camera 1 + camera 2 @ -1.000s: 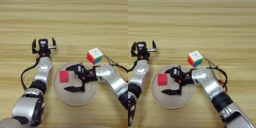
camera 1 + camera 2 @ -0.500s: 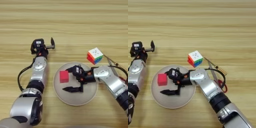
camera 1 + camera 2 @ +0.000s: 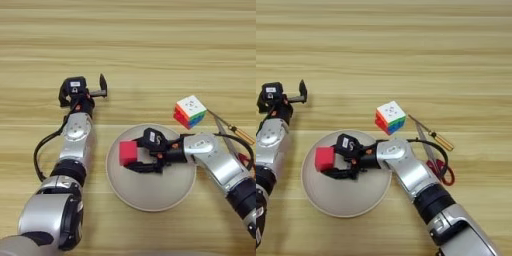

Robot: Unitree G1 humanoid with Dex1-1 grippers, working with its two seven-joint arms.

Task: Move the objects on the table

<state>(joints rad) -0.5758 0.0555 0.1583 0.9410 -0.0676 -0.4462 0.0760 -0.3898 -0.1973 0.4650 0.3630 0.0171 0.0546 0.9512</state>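
Observation:
A small red cube [image 3: 127, 152] sits on the left part of a round beige plate [image 3: 150, 200]. My right gripper [image 3: 139, 156] lies over the plate, closing. Its black fingers reach the cube's right side, one above and one below. Whether they touch the cube I cannot tell. A multicoloured puzzle cube [image 3: 190, 111] with a white top stands on the table just beyond the plate's right rim. My left gripper [image 3: 82, 91] is held open above the wooden table [image 3: 150, 45], left of the plate, holding nothing.
A wooden-handled screwdriver [image 3: 432, 135] and red-handled scissors [image 3: 437, 165] lie right of the plate, beside my right forearm. A black cable runs along the left arm.
My right gripper has slid left across the plate up to the red cube, its fingers narrowing. The left gripper has shifted slightly left and turned. Both cubes stay put.

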